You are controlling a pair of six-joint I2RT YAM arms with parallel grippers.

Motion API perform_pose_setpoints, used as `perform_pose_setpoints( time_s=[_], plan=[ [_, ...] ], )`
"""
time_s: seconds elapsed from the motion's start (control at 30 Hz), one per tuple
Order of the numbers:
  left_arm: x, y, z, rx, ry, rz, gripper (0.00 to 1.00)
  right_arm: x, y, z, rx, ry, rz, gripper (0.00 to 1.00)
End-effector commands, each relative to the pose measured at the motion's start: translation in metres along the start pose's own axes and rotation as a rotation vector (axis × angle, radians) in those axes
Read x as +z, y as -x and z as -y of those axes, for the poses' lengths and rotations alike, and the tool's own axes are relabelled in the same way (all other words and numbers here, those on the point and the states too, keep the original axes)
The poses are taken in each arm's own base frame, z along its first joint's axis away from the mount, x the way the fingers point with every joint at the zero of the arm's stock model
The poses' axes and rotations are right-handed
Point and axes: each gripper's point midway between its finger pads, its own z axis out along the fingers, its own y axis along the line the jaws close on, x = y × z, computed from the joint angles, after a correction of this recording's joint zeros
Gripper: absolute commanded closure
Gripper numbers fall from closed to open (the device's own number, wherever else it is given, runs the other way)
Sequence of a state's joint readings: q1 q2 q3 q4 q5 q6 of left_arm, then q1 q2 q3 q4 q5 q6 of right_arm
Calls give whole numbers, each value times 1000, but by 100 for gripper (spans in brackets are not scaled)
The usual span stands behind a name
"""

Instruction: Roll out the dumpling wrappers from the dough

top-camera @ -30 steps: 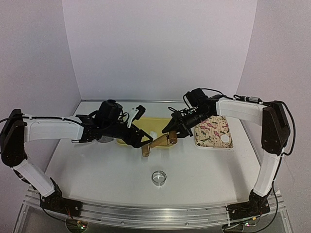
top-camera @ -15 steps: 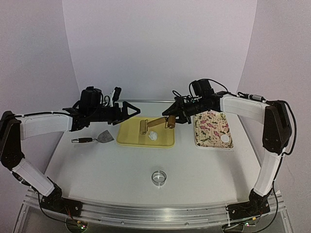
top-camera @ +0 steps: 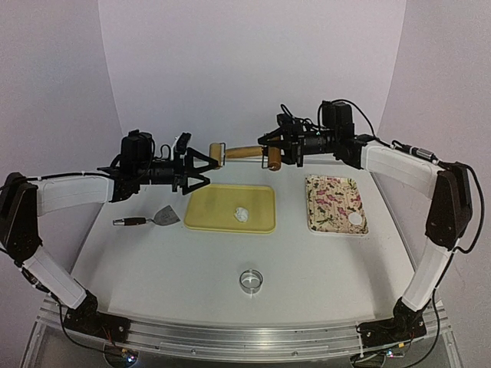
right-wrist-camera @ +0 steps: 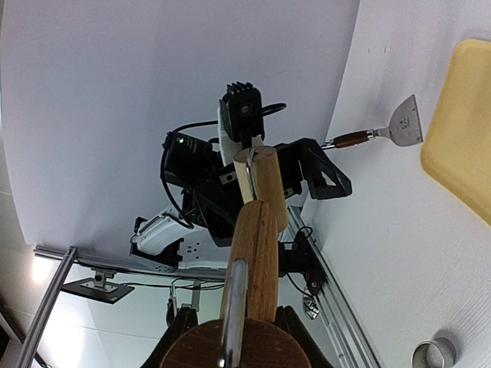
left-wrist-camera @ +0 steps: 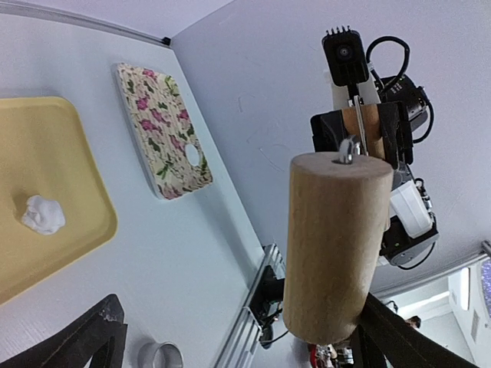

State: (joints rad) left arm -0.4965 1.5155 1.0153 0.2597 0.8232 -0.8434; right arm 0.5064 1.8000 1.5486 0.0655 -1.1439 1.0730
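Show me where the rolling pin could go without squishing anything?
Biggest bare patch: the front table between the yellow tray and the ring cutter, and either side of the cutter. The yellow tray's left half, beside the dough lump, is bare. Crowded: the scraper lies close to that tray's left edge; the floral tray holds a dumpling wrapper.
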Motion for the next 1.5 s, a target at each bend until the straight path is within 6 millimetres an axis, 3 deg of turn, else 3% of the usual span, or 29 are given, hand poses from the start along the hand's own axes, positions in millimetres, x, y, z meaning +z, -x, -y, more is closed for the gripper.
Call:
perform_pose_setpoints(
  time_s=[0.0, 0.33, 0.53, 0.6, 0.7, 0.73, 0.8, 0.93, 1.03, 1.3, 1.47],
  plan=[
    [1, 12, 41, 57, -169, -36, 2, -11, -14, -60, -140, 131, -42, 100],
    [6, 22, 58, 48, -263, -35, 24, -11, -23, -56, -128, 135, -67, 100],
    [19, 17, 63, 40, -291, -71, 33, -9, -24, -56, -129, 135, -71, 100],
    [21, 15, 63, 26, -299, -80, 44, -9, -24, -53, -125, 133, -74, 100],
    [24, 13, 64, 23, -314, -94, 76, -8, -25, -46, -111, 124, -74, 99],
    [24, 13, 64, 20, -314, -94, 87, -7, -25, -42, -104, 119, -75, 95],
    [24, 13, 60, 5, -304, -83, 99, -6, -26, -34, -90, 106, -69, 79],
    [26, 13, 52, -44, -279, -62, 100, -5, -29, -18, -74, 81, -57, 56],
    [27, 14, 45, -73, -249, -50, 100, -4, -30, -13, -72, 72, -54, 47],
    [29, 16, 25, -148, -149, -14, 100, -1, -39, -10, -66, 76, -96, 40],
    [31, 17, 16, -199, -107, -11, 100, 0, -48, -1, -54, 56, -126, 41]
  ],
)
